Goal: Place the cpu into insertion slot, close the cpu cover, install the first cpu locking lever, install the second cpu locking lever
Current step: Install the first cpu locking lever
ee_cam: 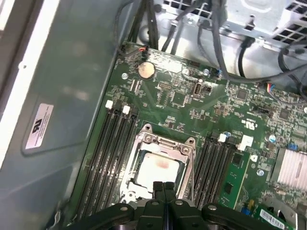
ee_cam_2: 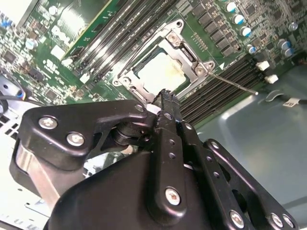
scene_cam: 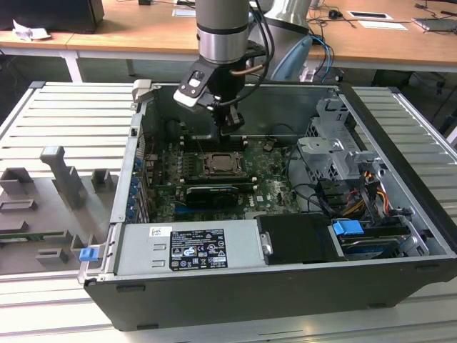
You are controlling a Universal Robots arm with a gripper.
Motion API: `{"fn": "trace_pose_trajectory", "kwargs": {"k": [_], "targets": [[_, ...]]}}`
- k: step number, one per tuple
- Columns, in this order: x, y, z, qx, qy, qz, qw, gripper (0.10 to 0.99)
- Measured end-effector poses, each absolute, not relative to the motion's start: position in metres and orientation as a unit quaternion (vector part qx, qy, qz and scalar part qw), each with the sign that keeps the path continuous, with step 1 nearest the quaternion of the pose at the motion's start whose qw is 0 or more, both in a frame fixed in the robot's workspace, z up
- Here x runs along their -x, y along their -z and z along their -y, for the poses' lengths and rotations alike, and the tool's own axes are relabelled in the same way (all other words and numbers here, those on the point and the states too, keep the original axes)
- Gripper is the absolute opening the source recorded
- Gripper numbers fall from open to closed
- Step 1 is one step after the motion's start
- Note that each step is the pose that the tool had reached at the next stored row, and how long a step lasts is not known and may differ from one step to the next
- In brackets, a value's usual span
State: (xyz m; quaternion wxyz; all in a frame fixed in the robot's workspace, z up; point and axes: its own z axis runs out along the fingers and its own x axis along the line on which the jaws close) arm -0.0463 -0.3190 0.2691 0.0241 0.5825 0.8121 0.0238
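- A robot arm point(scene_cam: 223, 36) is seen hanging straight down from above into an open computer case point(scene_cam: 285, 300), which is laid on its side on a ribbed metal counter point(scene_cam: 64, 121).
- The wrist is held upright, and the claw point(scene_cam: 230, 132) is pointed down at the green circuit board point(ee_cam: 192, 105).
- The claw's fingers point(ee_cam: 158, 191) are pressed together with no gap between them, and nothing is gripped.
- The claw tip is poised over one edge of the insertion slot point(scene_cam: 223, 165); whether it touches there cannot be told.
- The cpu point(ee_cam: 158, 167) is seated in the slot, and its pale top is framed by the cpu cover point(ee_cam: 165, 140), which is laid flat over it.
- A thin metal lever point(ee_cam_2: 230, 81) is seen reaching from one corner of the slot out across the black memory slots point(ee_cam: 110, 153).
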Motion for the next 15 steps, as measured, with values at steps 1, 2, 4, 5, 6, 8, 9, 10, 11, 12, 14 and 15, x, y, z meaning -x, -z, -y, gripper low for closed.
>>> {"fn": "trace_pose_trajectory", "kwargs": {"k": [1,2,4,5,6,8,9,10,11,12,14,15], "targets": [[0.0463,-0.2691,0.319,-0.577,-0.024,-0.816,0.024,0.106],[0.0463,-0.2691,0.319,-0.57,-0.024,-0.821,0.024,0.106],[0.0463,-0.2692,0.319,-0.558,-0.024,-0.829,0.023,0.106],[0.0463,-0.2692,0.319,-0.551,-0.025,-0.834,0.023,0.106],[0.0463,-0.2691,0.319,-0.544,-0.025,-0.838,0.023,0.106],[0.0463,-0.2691,0.319,-0.527,-0.025,-0.849,0.022,0.106],[0.0463,-0.2691,0.319,-0.519,-0.026,-0.854,0.022,0.106],[0.0463,-0.2692,0.319,-0.513,-0.026,-0.858,0.022,0.106],[0.0463,-0.2691,0.319,-0.506,-0.026,-0.862,0.022,0.106],[0.0463,-0.2691,0.319,-0.5,-0.026,-0.865,0.022,0.106],[0.0464,-0.2691,0.319,-0.485,-0.026,-0.874,0.021,0.106],[0.0463,-0.2691,0.319,-0.479,-0.027,-0.877,0.021,0.106]]}}
